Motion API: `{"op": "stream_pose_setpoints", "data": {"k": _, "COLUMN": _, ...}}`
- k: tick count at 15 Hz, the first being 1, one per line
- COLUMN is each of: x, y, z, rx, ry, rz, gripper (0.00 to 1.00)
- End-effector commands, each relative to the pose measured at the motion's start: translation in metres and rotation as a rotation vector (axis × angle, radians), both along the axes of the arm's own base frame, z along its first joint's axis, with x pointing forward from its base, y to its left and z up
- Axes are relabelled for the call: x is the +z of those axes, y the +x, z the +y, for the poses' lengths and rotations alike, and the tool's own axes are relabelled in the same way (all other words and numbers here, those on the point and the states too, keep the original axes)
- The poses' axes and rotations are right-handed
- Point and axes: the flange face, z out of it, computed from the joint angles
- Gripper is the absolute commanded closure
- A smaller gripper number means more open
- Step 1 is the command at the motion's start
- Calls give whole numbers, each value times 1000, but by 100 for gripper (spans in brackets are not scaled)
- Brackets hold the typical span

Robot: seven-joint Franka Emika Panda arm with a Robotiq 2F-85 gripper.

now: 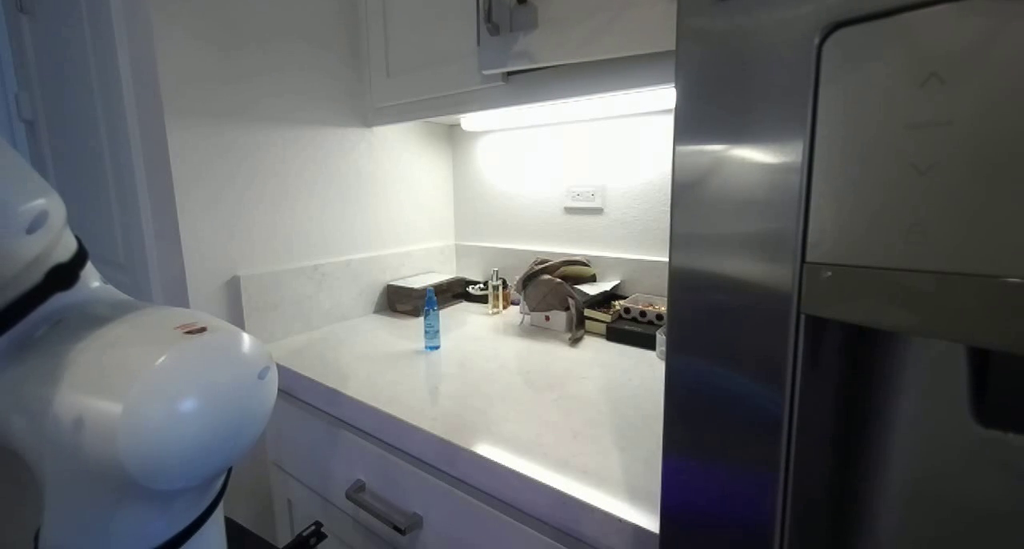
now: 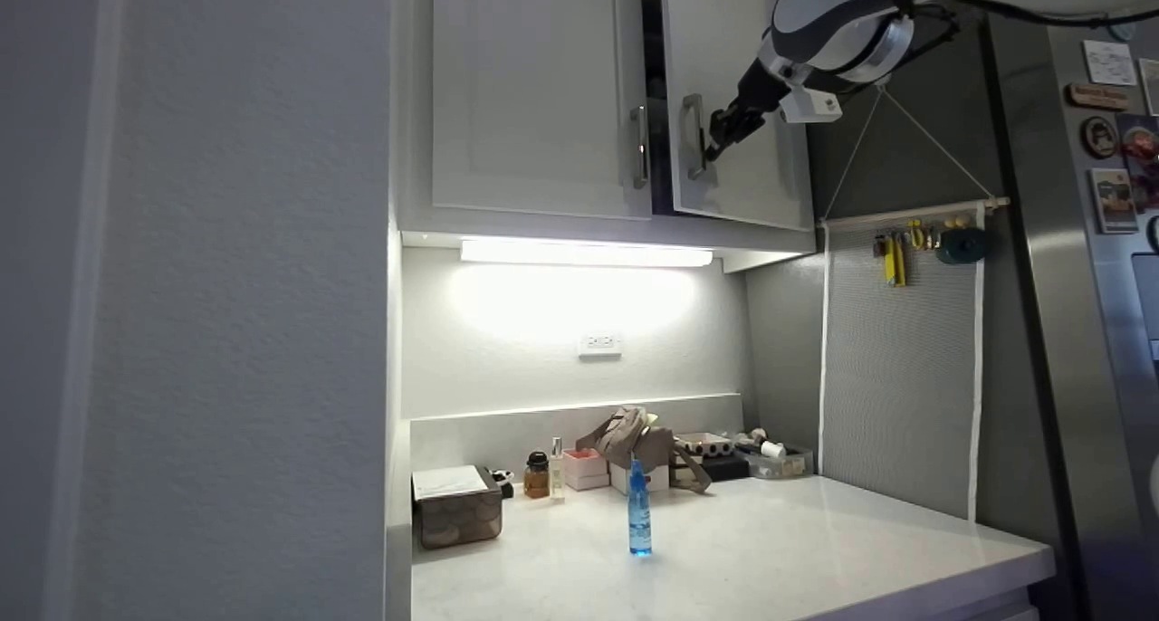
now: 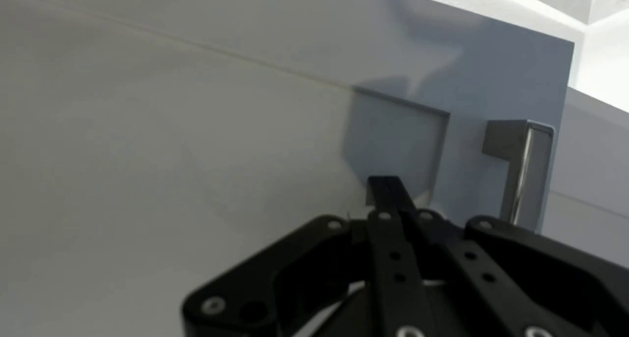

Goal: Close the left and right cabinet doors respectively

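Observation:
The left cabinet door (image 2: 543, 96), plain white with a metal bar handle, lies flush with the cabinet front; part of it also shows in the other exterior picture as a white panel (image 1: 432, 37). Beside it the right cabinet door (image 2: 724, 33) stands ajar, a dark gap running along its handle side. My gripper (image 2: 712, 154) is in front of this right door, just beside its bar handle (image 2: 695, 137). In the wrist view the fingers of the gripper (image 3: 385, 181) are pressed together with nothing between them, close to the door's face (image 3: 221, 140). Whether the tips touch it, I cannot tell.
Below the cabinet, a lit white counter (image 2: 770, 549) holds a blue spray bottle (image 2: 639, 512), a box (image 2: 457, 512) and a grey-brown bag (image 2: 629, 435). A fridge side with a hanging mesh organizer (image 2: 905, 358) borders the right door. White drawers (image 1: 448, 509) sit under the counter.

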Motion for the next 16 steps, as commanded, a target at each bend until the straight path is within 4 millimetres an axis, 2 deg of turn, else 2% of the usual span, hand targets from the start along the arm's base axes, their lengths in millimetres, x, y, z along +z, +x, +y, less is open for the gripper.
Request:
{"op": "stream_pose_setpoints", "data": {"k": 1, "x": 0, "y": 17, "z": 1, "rx": 10, "ry": -21, "rz": -40, "gripper": 100}}
{"op": "stream_pose_setpoints", "data": {"k": 8, "x": -5, "y": 40, "z": 2, "rx": -11, "ry": -29, "rz": -52, "gripper": 100}}
{"op": "stream_pose_setpoints", "data": {"k": 16, "x": 0, "y": 48, "z": 3, "rx": -31, "ry": -44, "rz": -76, "gripper": 100}}
